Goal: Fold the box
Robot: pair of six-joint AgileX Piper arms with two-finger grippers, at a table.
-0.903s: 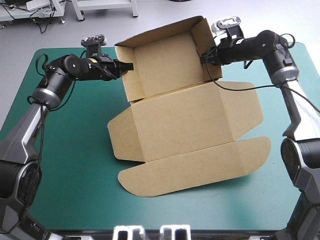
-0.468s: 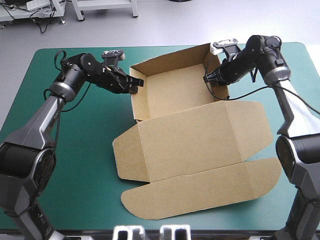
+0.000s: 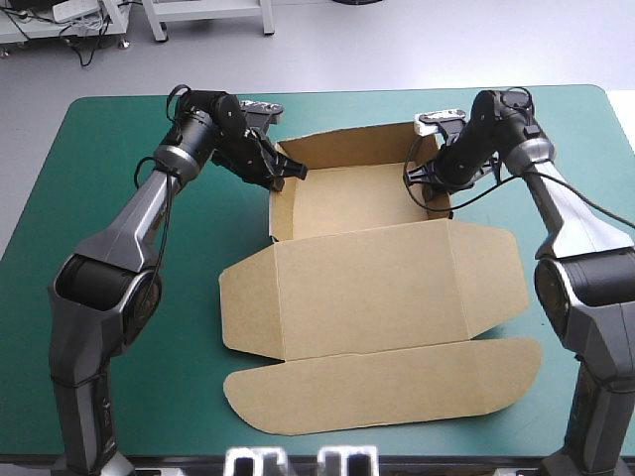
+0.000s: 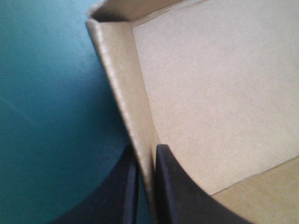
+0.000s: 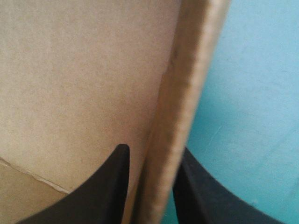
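Note:
The brown box (image 3: 367, 268) lies in the middle of the teal-green table as an open tray at the far side, its lid and rounded front flap flat toward the near edge. My left gripper (image 3: 283, 171) is shut on the tray's left wall (image 4: 125, 88), one black finger on each side of the board. At the opposite side, my right gripper (image 3: 422, 178) is shut on the right wall (image 5: 182, 107), which runs up between its fingers. The tray's floor (image 5: 79, 70) shows pale brown inside both walls.
Bare teal-green cover (image 3: 119, 159) surrounds the box on the left, the right and the near corners. The rounded flap (image 3: 387, 382) reaches close to the table's near edge.
Both arms have swung toward the table's near side and turned the tray with them. The raised far wall now stands lower and the whole box sits squarer to the table.

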